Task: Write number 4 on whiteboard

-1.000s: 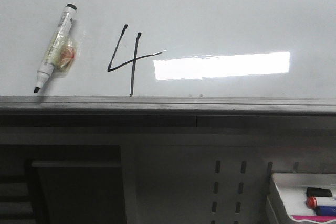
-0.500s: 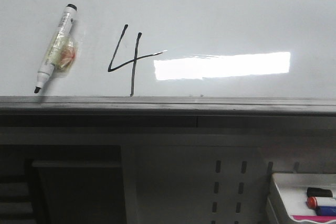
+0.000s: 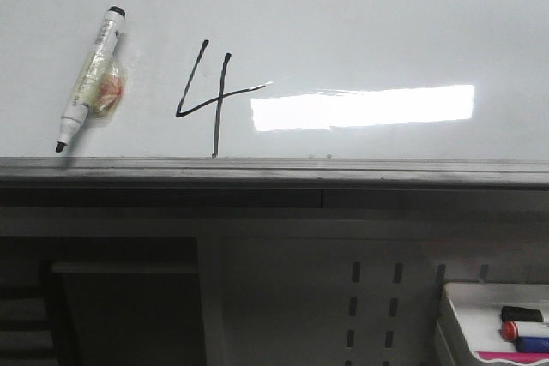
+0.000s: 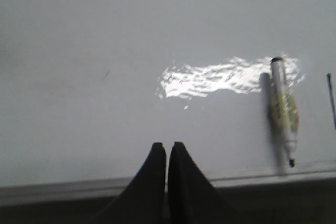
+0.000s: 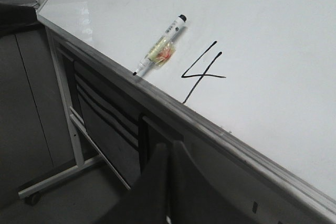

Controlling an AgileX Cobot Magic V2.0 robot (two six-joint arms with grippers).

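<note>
The number 4 (image 3: 208, 96) in thin black line, open at the top, on the whiteboard (image 3: 343, 15); its vertical stroke ends just above the grey edge rail (image 3: 274, 166). A bright rectangular glare (image 3: 362, 107) lies to its right, touching the tip of the crossbar. To its left, a white marker pen (image 3: 86, 79) with a yellow-and-red label lies slanted on the board, uncapped black tip down near the rail. Below the board at lower right, a white tray (image 3: 455, 319) holds markers: one black, one red-capped, one blue, above a pink strip. Left gripper (image 4: 166, 153): fingers pressed together, holding nothing, away from the pen. Right gripper (image 5: 169, 153): fingers likewise closed and empty, below the rail.
</note>
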